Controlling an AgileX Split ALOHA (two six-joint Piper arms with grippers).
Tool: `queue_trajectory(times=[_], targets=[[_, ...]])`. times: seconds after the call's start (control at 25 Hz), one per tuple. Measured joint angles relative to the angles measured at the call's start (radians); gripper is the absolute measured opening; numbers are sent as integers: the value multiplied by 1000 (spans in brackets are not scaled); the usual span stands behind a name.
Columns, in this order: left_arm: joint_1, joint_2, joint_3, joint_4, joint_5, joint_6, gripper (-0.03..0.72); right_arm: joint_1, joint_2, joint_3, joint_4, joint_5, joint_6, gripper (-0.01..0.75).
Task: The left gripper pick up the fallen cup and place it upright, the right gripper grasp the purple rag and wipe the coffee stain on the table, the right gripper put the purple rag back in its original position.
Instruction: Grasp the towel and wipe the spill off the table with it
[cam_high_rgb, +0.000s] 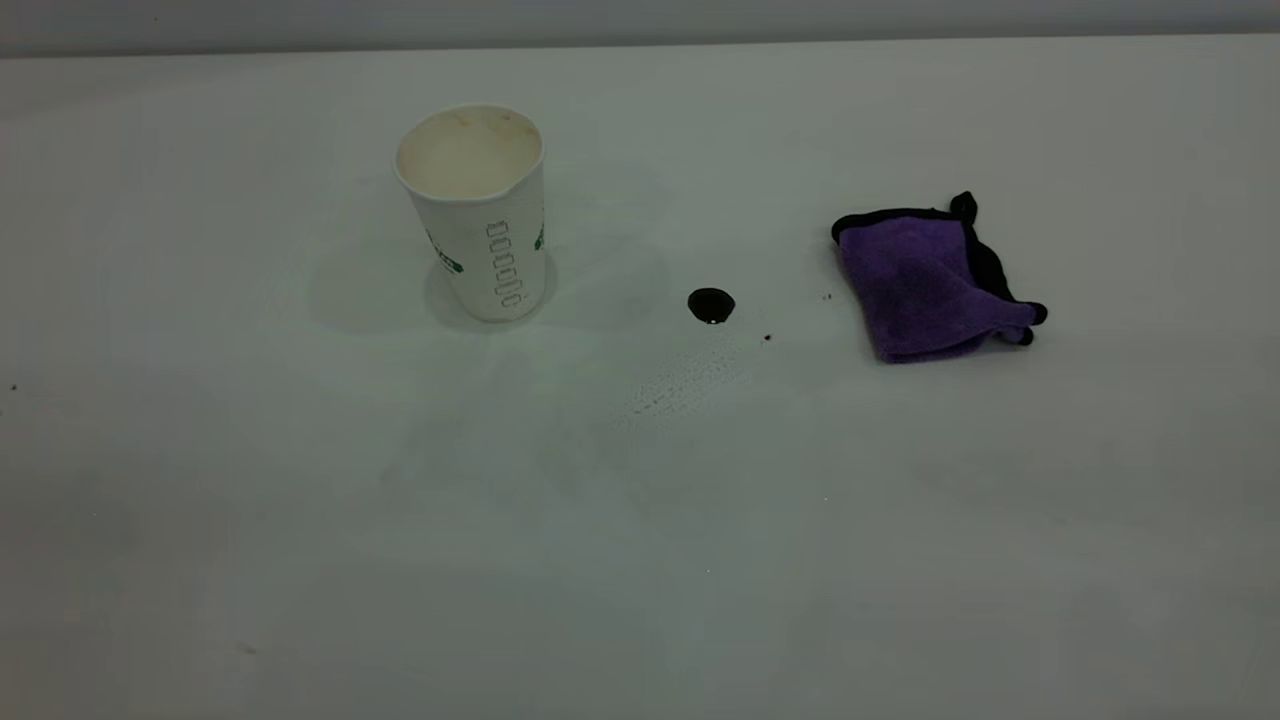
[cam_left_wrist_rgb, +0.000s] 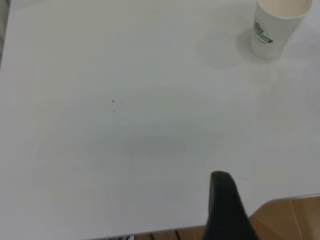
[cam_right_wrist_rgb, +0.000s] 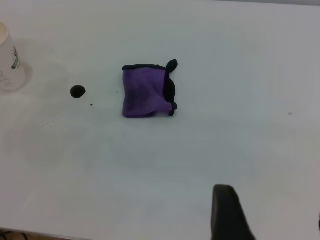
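Observation:
The cup (cam_high_rgb: 480, 220) stands upright on the table (cam_high_rgb: 300, 520), left of centre, its cream inside showing; it also shows in the left wrist view (cam_left_wrist_rgb: 277, 22) and in the right wrist view (cam_right_wrist_rgb: 7, 60). The coffee stain (cam_high_rgb: 711, 305) is a small glossy dark spot between the cup and the purple rag (cam_high_rgb: 930, 285), which lies folded to the right. The stain (cam_right_wrist_rgb: 77, 91) and the rag (cam_right_wrist_rgb: 147, 91) show in the right wrist view. Neither gripper shows in the exterior view. The left gripper (cam_left_wrist_rgb: 272, 200) is open and empty, well back from the cup. The right gripper (cam_right_wrist_rgb: 272, 205) is open and empty, well back from the rag.
Tiny dark specks (cam_high_rgb: 767, 338) and a faint droplet streak (cam_high_rgb: 690, 380) lie near the stain. The table's near edge and a wooden floor (cam_left_wrist_rgb: 290, 220) show in the left wrist view. The table's far edge (cam_high_rgb: 640, 45) runs along the back.

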Motion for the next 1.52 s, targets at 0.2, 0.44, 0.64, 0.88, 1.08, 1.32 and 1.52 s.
queue_trajectory(times=[0.2,0.44,0.64,0.88,1.08,1.32,1.52], targets=[[9,-2,0,-2,2,-2,500,0,0,0,1,0,0,470],[9,-2,0,-4,2,-2,500,0,0,0,27,0,0,470],[9,-2,0,-7,2,-2,500,0,32,-15,69,-12,1,471],[9,-3,0,-8,2,-23,500,0,350,-83,90,-151,-87,527],[9,-3,0,-8,2,-25,500,0,704,-146,193,-292,-262,564],[9,-3,0,-8,2,-26,500,0,1113,-223,408,-457,-517,566],[9,-3,0,-8,2,-26,500,0,1432,-298,446,-535,-581,567]])
